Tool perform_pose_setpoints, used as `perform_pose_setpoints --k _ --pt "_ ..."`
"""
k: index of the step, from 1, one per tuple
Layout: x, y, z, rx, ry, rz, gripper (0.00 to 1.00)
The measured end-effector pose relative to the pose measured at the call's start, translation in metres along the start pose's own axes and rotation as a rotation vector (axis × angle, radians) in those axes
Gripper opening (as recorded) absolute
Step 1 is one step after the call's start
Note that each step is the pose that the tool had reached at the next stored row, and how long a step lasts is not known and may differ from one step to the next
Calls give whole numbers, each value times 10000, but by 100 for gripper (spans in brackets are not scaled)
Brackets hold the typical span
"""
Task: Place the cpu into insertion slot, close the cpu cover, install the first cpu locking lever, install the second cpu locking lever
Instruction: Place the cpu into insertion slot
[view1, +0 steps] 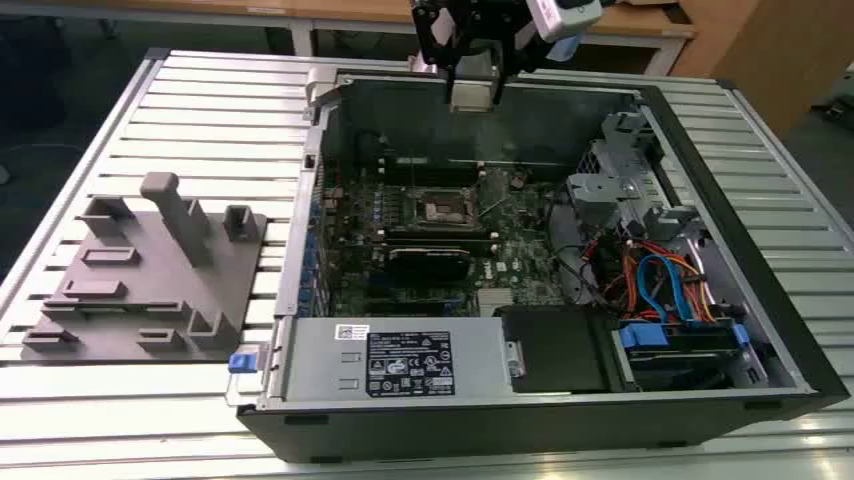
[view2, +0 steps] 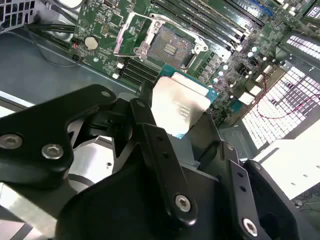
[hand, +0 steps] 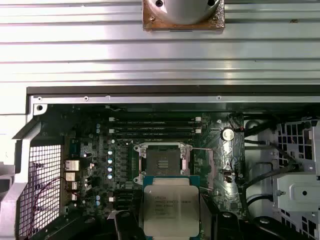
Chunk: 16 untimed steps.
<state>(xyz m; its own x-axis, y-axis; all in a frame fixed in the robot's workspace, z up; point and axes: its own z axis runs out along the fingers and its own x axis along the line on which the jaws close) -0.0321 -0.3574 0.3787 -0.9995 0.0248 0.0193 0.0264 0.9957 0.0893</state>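
None of the four steps is complete. The gripper is closed on the cpu, holding it by two opposite edges with the silver metal top showing in both wrist views. In the exterior view the gripper hangs above the far wall of the open computer case, which lies on the slatted counter.

The cpu is in the air, well apart from the motherboard and not yet over its seat. The insertion slot is empty, its dark recessed centre exposed. In the second wrist view the cpu cover appears swung up and open beside the slot. In the first wrist view a thin wire lever appears to stand clear of the slot, so it looks released.

Seating the cpu, closing the cover and fastening both levers all remain to be done.
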Motion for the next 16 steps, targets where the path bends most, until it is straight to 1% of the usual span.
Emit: perform_pose_setpoints --k 16 --pt "0 0 0 -2 -8 85 54"
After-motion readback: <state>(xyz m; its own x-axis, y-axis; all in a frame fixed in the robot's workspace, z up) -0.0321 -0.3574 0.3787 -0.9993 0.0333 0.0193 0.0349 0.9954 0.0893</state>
